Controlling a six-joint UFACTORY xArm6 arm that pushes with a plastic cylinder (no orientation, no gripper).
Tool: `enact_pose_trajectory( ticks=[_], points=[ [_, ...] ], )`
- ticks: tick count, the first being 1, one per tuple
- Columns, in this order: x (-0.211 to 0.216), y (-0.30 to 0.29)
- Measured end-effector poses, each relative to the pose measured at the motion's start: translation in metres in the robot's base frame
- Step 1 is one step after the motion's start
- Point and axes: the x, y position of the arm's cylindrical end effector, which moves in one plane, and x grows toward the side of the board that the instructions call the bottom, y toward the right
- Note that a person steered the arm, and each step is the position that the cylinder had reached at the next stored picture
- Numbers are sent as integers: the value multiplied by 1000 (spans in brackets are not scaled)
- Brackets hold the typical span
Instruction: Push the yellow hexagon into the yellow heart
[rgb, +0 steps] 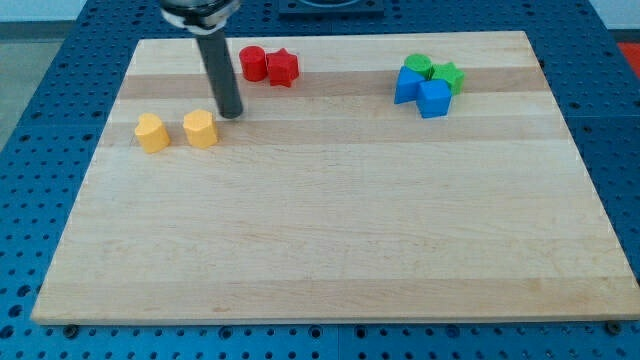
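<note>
My tip (231, 111) just right of yellow hexagon (200, 129); yellow heart (152, 133) left.

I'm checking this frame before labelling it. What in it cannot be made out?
- Camera view, rod's upper part: cut off by the top edge.
- My tip: whether it touches the yellow hexagon is unclear; it sits just to the hexagon's upper right.
- Green blocks: partly hidden behind the blue blocks, shapes unclear.
- Yellow heart: notch barely resolved.
</note>
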Motion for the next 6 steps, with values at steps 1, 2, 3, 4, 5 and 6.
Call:
enact_pose_trajectory(
  ticks=[1,2,3,4,5,6],
  points=[
    [4,33],
    [28,33],
    [40,25],
    [37,6],
    [35,-24],
    [35,-44]
  ],
)
